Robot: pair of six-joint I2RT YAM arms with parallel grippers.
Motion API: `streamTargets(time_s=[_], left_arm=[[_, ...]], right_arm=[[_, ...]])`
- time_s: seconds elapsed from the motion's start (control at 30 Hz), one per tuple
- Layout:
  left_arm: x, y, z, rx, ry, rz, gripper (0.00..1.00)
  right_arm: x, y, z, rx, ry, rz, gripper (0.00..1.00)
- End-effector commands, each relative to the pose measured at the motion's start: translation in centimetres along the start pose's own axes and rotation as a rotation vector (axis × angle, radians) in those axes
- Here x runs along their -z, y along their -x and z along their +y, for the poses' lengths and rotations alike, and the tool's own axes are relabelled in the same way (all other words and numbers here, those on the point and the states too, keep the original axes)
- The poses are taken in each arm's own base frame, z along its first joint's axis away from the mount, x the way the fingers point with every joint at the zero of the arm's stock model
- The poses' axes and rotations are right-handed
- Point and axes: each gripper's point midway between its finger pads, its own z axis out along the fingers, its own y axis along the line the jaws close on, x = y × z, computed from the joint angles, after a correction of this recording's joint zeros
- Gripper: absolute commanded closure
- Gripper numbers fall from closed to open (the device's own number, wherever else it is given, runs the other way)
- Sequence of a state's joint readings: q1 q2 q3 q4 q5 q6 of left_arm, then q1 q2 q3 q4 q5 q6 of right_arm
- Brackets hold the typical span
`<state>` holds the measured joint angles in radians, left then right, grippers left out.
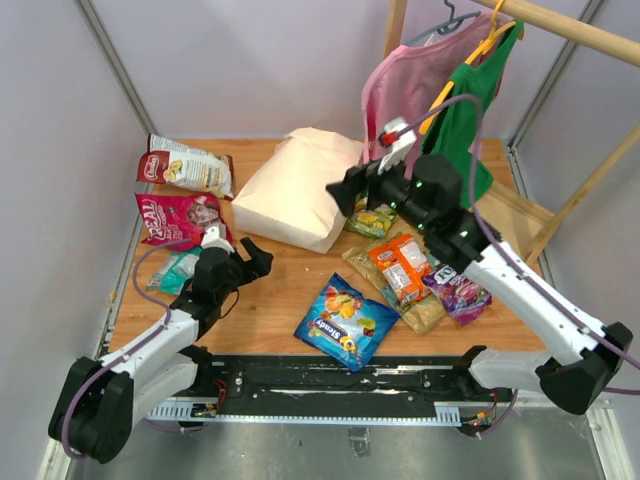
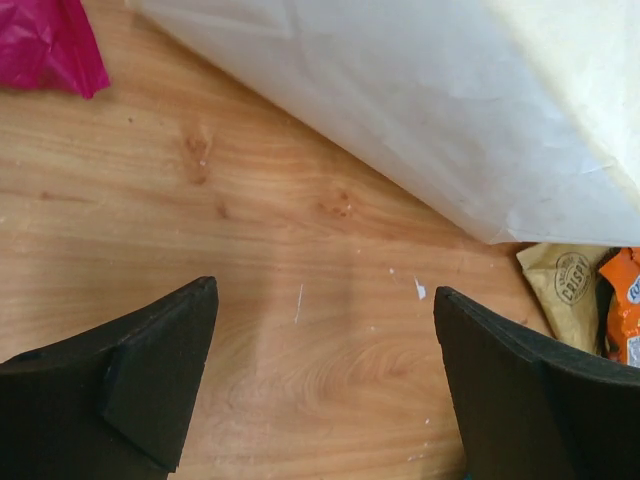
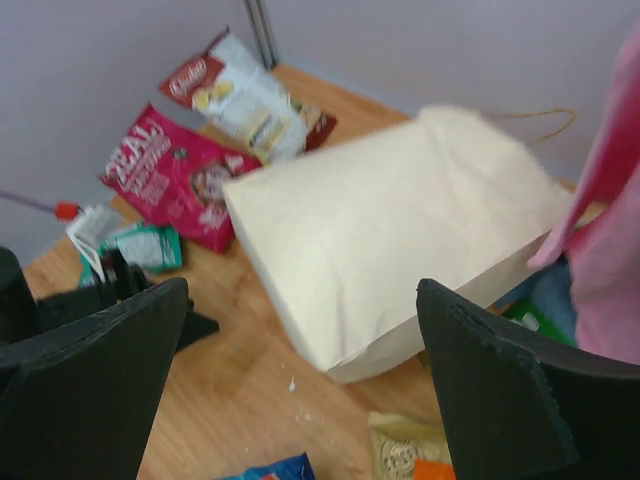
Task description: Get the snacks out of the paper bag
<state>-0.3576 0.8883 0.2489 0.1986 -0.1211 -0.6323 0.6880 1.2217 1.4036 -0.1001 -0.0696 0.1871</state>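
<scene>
Left claw (image 2: 325, 300) and right claw (image 3: 300, 320) gape empty. Risk: right pinches the slumped tan kraft paper bag (image 1: 295, 185) itself (contents unseen), dragging it.

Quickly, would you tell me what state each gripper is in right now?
Left gripper: open, holding nothing.
Right gripper: open, holding nothing.

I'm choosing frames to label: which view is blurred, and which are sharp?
Right wrist view: soft throughout, edges of the paper bag and print on the red-white packet smeared. Left wrist view: sharp, wood grain of the table crisp. Top view: sharp, evenly lit, print on the blue packet clear.
</scene>
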Motion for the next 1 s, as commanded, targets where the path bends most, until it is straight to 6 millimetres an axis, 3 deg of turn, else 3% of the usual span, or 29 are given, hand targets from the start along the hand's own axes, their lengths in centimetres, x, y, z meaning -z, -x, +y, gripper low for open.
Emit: streamTargets(time_s=[0.0, 0.1, 0.17, 0.37, 0.47, 0.57, 0.73, 0.87, 0.97], left_arm=[[-1.0, 4.1, -3.0, 0.022, -0.083, -0.136, 0.07], [-0.7, 5.2, -4.2, 0.037, -0.116, -0.156, 0.07], [-0.1, 6.8, -4.9, 0.034, -0.119, -0.191, 0.06], [1.6, 14.4, -6.5, -0.094, -0.016, -0.337, 0.01], [1.6, 17.0, -7.5, -0.151, 0.017, -0.359, 0.0], [1.2, 18.1, -8.5, -0.168, 0.011, -0.36, 0.0], [1.0, 17.6, -9.2, -0.171, -0.027, -0.337, 0.0], [1.0, 17.2, -8.5, -0.189, 0.0, -0.322, 0.0], [1.7, 17.6, -8.3, -0.198, 0.011, -0.337, 0.0]], right_arm=[[-1.9, -9.3, -1.2, -0.069, -0.087, 0.116, 0.02], [-3.3, -15.0, -3.2, -0.092, -0.196, 0.242, 0.02], [-3.7, -17.0, -4.8, -0.117, -0.277, 0.284, 0.02], [-5.3, -20.1, -8.1, -0.293, -0.408, 0.351, 0.01], [-5.9, -21.7, -10.7, -0.405, -0.467, 0.343, 0.03], [-6.9, -22.8, -13.3, -0.466, -0.507, 0.322, 0.1], [-9.4, -24.1, -16.8, -0.509, -0.546, 0.305, 0.22], [-11.6, -25.2, -18.3, -0.569, -0.517, 0.286, 0.32], [-13.1, -25.5, -18.7, -0.604, -0.471, 0.258, 0.46]])
